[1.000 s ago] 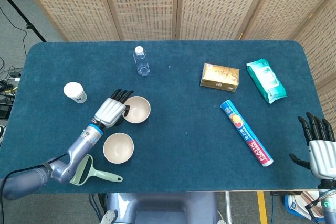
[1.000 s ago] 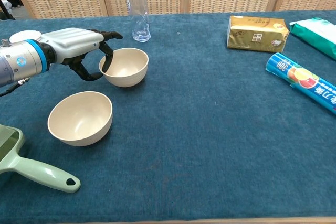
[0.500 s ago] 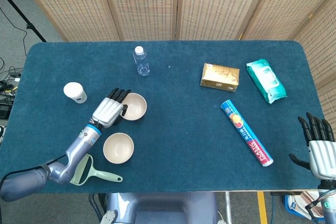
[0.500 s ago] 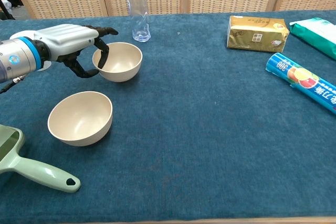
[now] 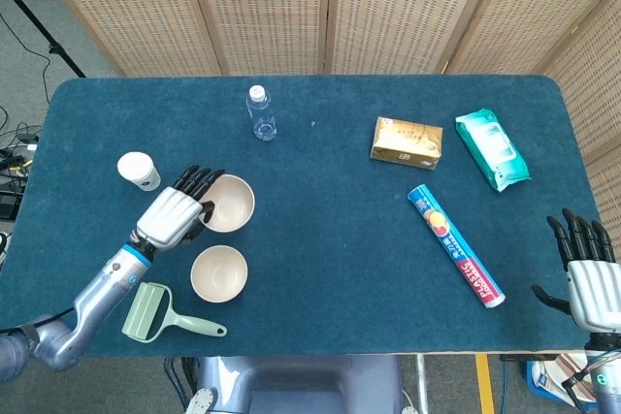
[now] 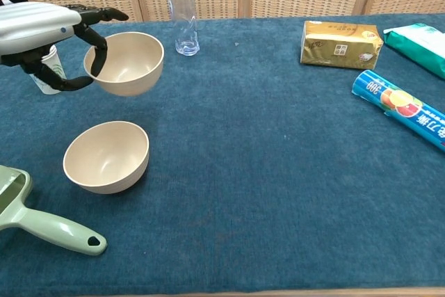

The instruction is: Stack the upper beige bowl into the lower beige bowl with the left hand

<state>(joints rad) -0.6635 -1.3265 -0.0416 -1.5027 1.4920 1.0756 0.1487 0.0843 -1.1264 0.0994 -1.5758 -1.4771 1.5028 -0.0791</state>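
My left hand (image 5: 171,214) (image 6: 43,31) grips the upper beige bowl (image 5: 228,204) (image 6: 128,63) by its left rim, fingers hooked inside, and holds it in the air above the blue table. The lower beige bowl (image 5: 218,272) (image 6: 106,156) sits upright on the cloth just in front of and below it, empty. My right hand (image 5: 586,274) hangs open at the table's near right corner, away from both bowls, and shows only in the head view.
A green lint roller (image 5: 160,312) (image 6: 42,219) lies near the lower bowl. A paper cup (image 5: 140,171) stands behind the left hand, a clear bottle (image 5: 260,112) (image 6: 182,13) at the back. A tissue box (image 5: 406,142), wipes pack (image 5: 492,148) and foil roll (image 5: 455,245) lie to the right.
The left hand has lifted the upper bowl off the table and carried it left and toward the robot, closer to the lower bowl. The right hand has barely moved.
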